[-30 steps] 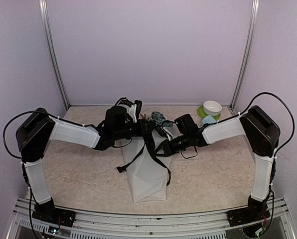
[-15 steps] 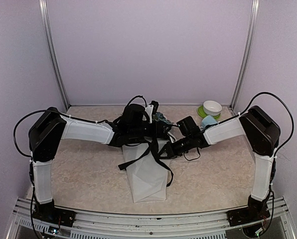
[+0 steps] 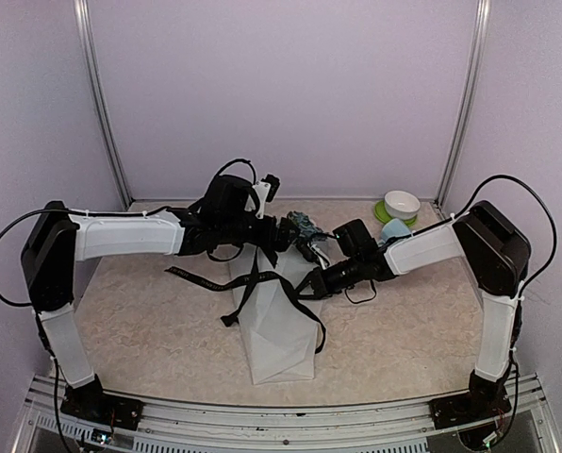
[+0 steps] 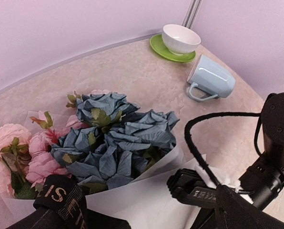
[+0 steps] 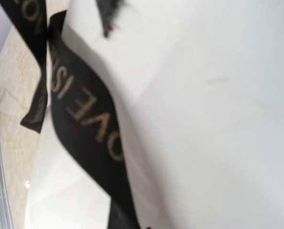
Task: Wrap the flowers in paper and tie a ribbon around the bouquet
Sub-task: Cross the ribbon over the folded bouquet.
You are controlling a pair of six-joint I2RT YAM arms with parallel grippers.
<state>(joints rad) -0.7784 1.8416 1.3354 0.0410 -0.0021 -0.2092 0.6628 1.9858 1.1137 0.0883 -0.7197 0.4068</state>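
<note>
Where one bouquet [image 3: 279, 330] lies at mid-surface, one black ribbon [image 3: 206, 277] is draped loosely across it.
The left gripper [image 3: 289, 234] is spread wide by the flower heads [image 4: 118, 143]; the right gripper [image 3: 315, 281] is clenched at the edge of the paper [image 4: 147, 200]. One mug [image 4: 211, 78], one bowl [image 4: 181, 38] and one saucer [image 4: 168, 51] are set back-right on the beige surface [image 3: 149, 330], which is enclosed by lilac walls [image 3: 281, 94].

My left arm [image 3: 121, 234] and right arm [image 3: 422, 247] match: white shell links between chunky black joint housings, with thin black cables [image 4: 228, 114] looping loose. The left end effector [image 3: 286, 236] and right end effector [image 3: 317, 280] are black too. Black bases [image 3: 90, 401] sit on a silver rail [image 3: 281, 422].
</note>
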